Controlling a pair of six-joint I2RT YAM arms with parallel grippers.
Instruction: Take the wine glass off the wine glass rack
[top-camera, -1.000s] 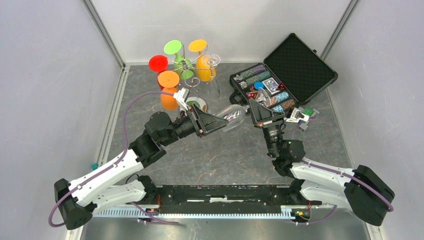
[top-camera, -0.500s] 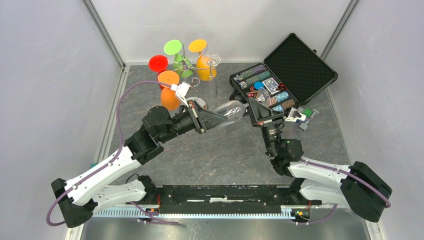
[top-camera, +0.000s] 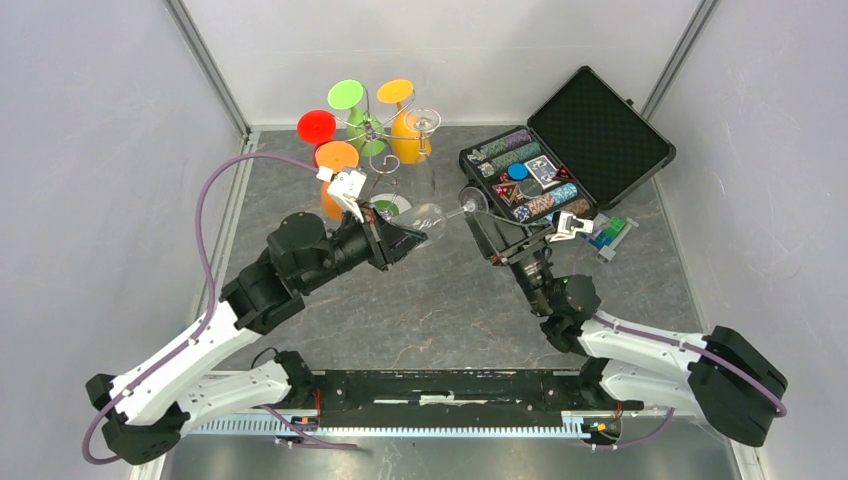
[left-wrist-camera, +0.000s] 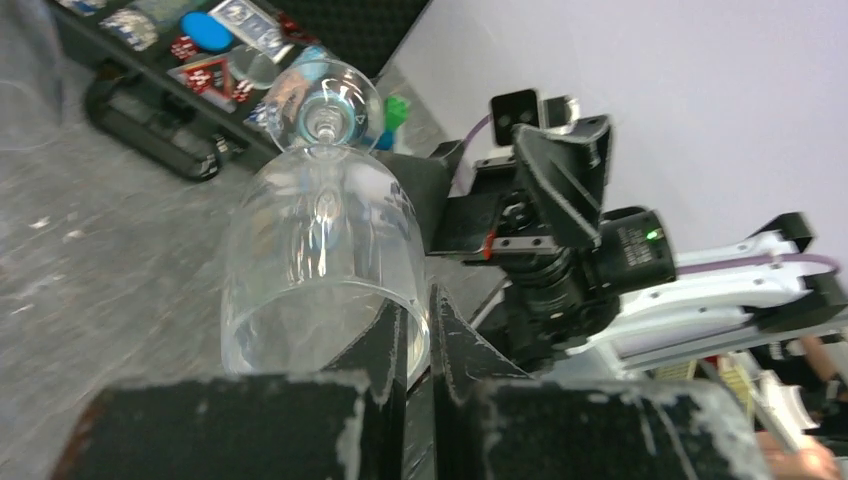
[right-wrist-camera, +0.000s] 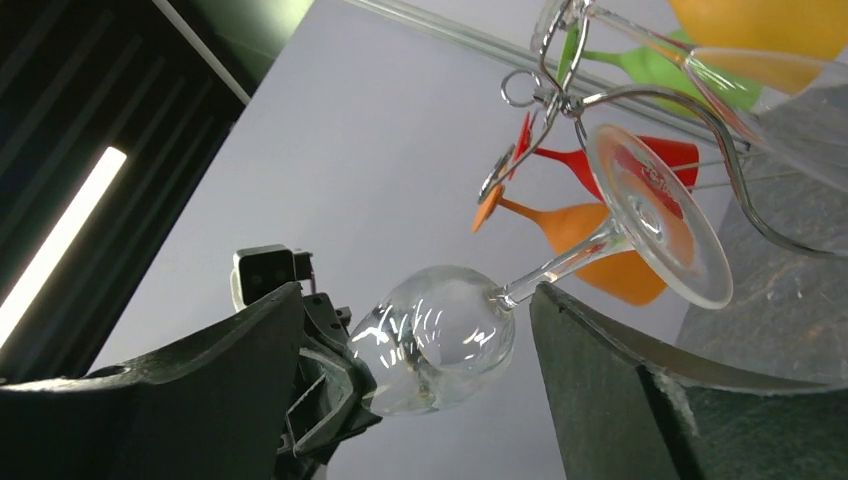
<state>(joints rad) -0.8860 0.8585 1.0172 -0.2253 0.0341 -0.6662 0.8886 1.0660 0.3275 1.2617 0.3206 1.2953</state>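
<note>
Top external view: the left claw (top-camera: 412, 238) holds the clear wine glass (top-camera: 432, 216) tilted over the table (top-camera: 440, 300), off the wine glass rack (top-camera: 368, 128), with its foot toward the right claw (top-camera: 478, 215). Left wrist view: the left claw's fingers are nearly closed, pinching the bowl's rim. Right wrist view: the right claw's fingers are spread wide, with the stem between them and untouched.

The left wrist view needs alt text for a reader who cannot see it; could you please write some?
The left pincer grips a clear wine glass by the rim of its bowl, foot pointing away toward an open black case. The right arm is close behind the glass.
</note>
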